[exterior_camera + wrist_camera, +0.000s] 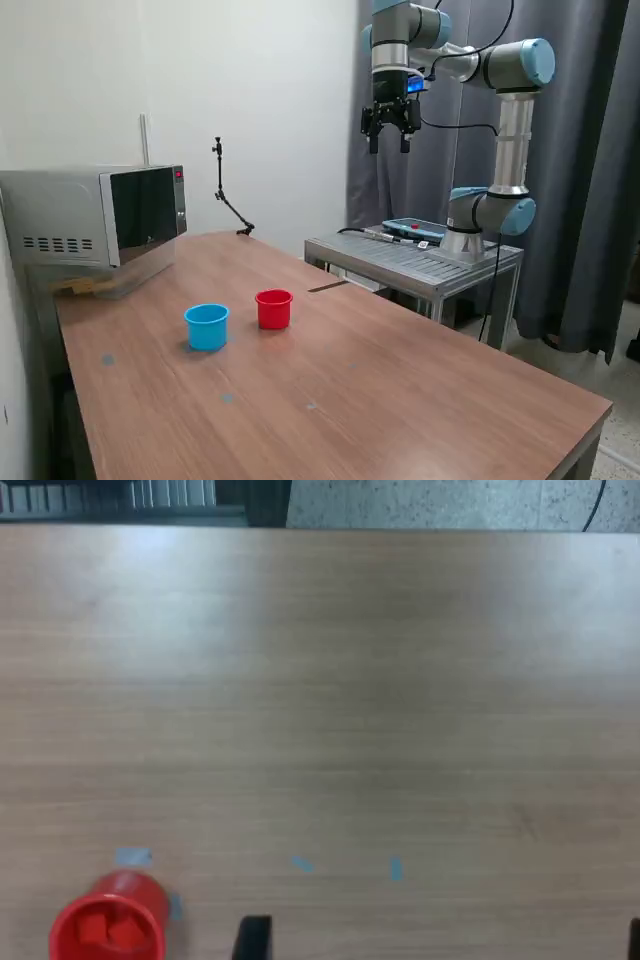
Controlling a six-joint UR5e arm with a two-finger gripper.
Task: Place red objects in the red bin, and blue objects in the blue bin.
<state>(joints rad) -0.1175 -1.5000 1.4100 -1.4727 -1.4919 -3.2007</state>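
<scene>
Two small plastic cups are sitting upright on your wood-grain table (400, 400), mouths facing straight up: the red cup (273, 308) and the light blue cup (206, 326), just beside each other without touching, blue one toward the exterior view's left. Both are round, rimmed and slightly tapered. In the wrist view you're looking down into the red one, and two red cubes (108, 931) are lying side by side on its bottom. You can't see inside the blue one. Your gripper (389, 140) is hanging high over the middle of the table, fingers pointing down, jaws standing apart and holding nothing. A boxy metal microwave (95, 225) is sitting at the far left corner. Bits of blue tape (395, 869) are dotting the smooth tabletop.
</scene>
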